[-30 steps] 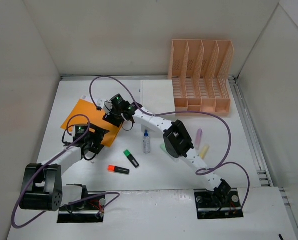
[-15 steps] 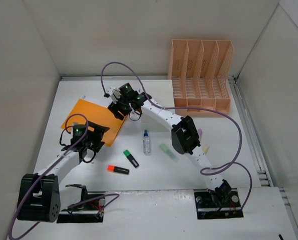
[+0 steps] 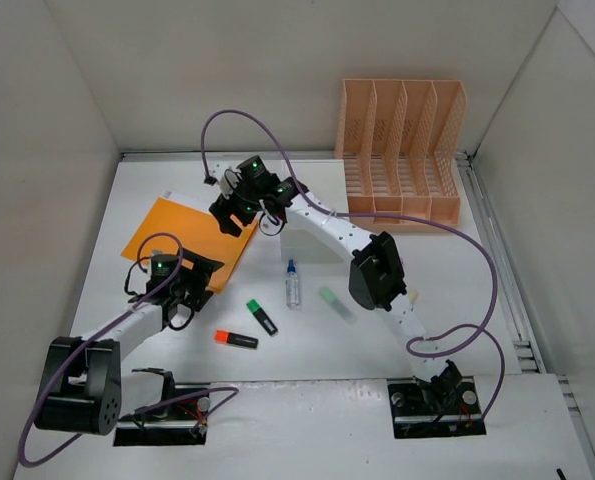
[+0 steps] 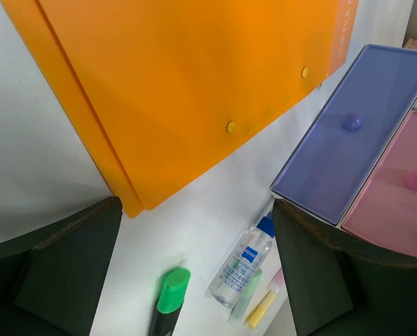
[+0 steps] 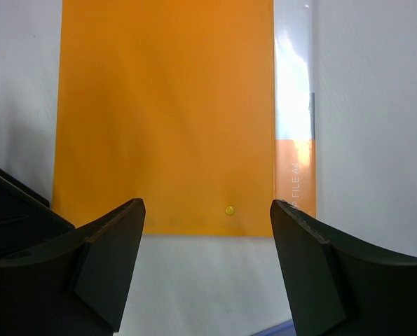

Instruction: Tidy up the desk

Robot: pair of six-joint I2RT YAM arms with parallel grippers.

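The desk [image 3: 447, 290] is a white tabletop between white walls. An orange A4 folder [image 3: 177, 235] lies flat at the left; it fills the left wrist view [image 4: 194, 91] and the right wrist view [image 5: 166, 112]. My left gripper [image 3: 182, 285] is open and empty just off the folder's near corner, low over the desk [image 4: 197, 280]. My right gripper [image 3: 233, 208] is open and empty above the folder's far right edge, jaws spread over its border [image 5: 208, 266].
A small spray bottle [image 3: 293, 283] [image 4: 242, 269], a green highlighter [image 3: 262, 316] [image 4: 167, 297], an orange highlighter [image 3: 236, 340] and a pale green one [image 3: 335, 302] lie mid-desk. A white box [image 3: 322, 180] with purple and pink drawers [image 4: 348, 161] sits under my right arm. An orange file rack [image 3: 402, 150] stands at the back right.
My right arm has lifted, its gripper staying over the folder's far right edge. My left gripper has shifted only slightly.
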